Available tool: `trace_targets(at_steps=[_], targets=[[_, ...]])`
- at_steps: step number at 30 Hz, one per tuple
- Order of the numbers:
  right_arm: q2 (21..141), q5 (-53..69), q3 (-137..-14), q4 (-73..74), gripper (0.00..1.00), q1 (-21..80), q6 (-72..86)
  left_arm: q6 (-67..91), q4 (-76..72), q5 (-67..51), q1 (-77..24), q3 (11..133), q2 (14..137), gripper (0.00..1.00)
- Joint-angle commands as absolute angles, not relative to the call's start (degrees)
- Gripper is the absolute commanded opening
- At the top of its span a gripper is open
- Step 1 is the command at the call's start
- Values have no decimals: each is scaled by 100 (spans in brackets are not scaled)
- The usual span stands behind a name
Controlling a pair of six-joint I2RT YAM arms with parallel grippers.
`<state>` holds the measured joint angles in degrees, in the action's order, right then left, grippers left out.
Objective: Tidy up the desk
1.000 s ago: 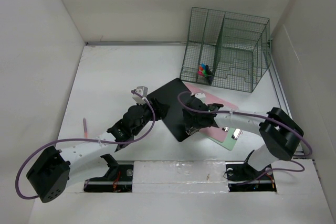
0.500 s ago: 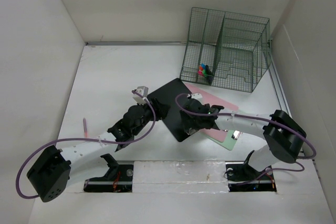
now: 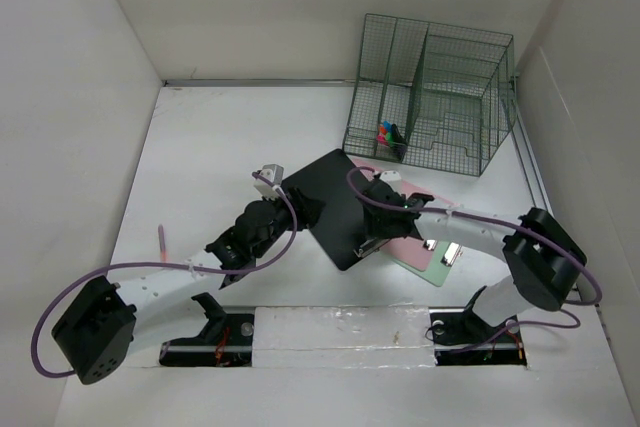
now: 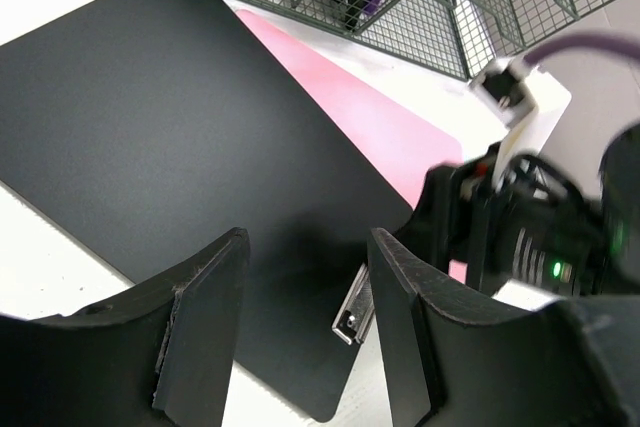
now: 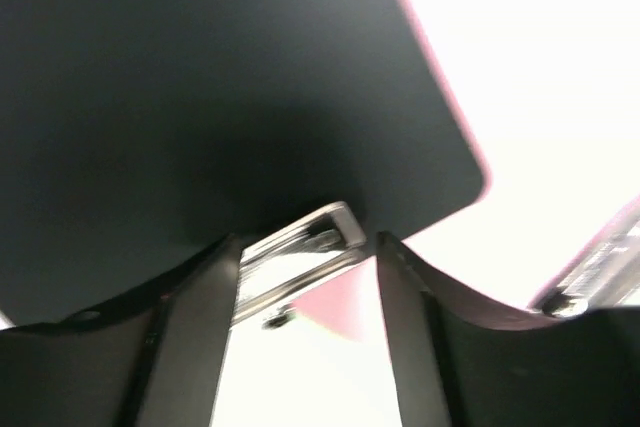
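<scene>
The white desk (image 3: 200,147) spans the walled bay. Some markers (image 3: 388,135) sit in the rack (image 3: 440,87); stacked clipboards (image 3: 325,202) and a pen (image 3: 161,244) lie loose, apparently unsorted. The left fingers (image 4: 200,327) stand apart above the stack; the right fingers (image 5: 190,337) stand apart, straddling its clip (image 5: 295,247).

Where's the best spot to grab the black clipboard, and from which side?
Probably its metal clip, coming from the near-right edge, where the right gripper straddles it. The black clipboard lies flat on the pink clipboard, so its thin edges give little to pinch, while the clip stands up above the board.
</scene>
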<state>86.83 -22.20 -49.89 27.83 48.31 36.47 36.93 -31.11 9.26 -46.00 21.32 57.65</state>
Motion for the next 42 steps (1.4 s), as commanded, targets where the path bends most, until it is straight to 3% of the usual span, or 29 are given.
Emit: trace_targets(at_steps=[1,8,12,24,29,35,42], targets=[[8411,-2058,-4843,2699,60,4535,3789,3709,-3410,844,-4579,2048,5775,46],[8280,-2014,-4782,2857,43,4421,3814,3709,-3410,853,-4579,2057,5801,46],[8218,-1785,-4711,2725,39,4351,3806,3718,-3428,826,-4579,2057,5810,45],[8481,-1011,-5001,2347,44,5019,4332,3709,-3437,817,-4579,2065,5845,45],[8833,-1265,-5106,2320,47,5019,4666,3691,-3428,826,-4579,2065,5827,45],[8973,-1652,-5133,2312,44,4957,5132,3691,-3428,817,-4579,2074,5836,45],[9246,-2188,-5159,2636,29,4904,5475,3691,-3428,826,-4579,2074,5827,45]])
